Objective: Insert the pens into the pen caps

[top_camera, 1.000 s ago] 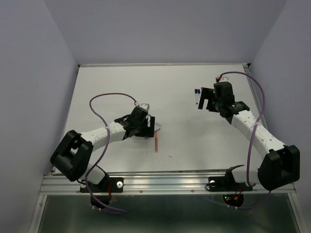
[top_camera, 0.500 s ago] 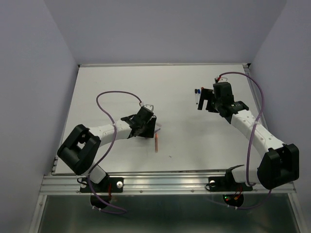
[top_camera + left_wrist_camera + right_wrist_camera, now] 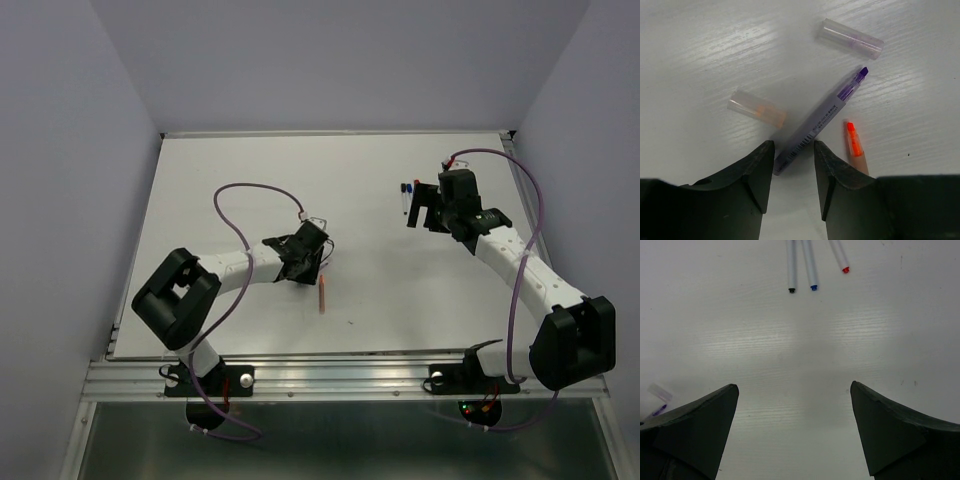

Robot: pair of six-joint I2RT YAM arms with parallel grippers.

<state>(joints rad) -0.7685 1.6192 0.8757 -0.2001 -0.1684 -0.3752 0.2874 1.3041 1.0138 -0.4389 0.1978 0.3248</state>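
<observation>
Purple-barrelled, the purple-tipped pen [image 3: 820, 117] lay slantwise on the table [image 3: 700, 60], its rear end between the narrowly parted jaws of the left gripper [image 3: 793, 160], with the orange pen [image 3: 856, 147] just beside it and an orange-tinted cap [image 3: 757, 109] and a purple-tinted cap [image 3: 850, 39] close by. The right gripper [image 3: 792, 386] hung wide open, near three white pens [image 3: 808, 262].

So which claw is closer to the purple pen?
Left. The left claw straddles the back end of the purple pen; the right claw sits far away, facing three white pens.
</observation>
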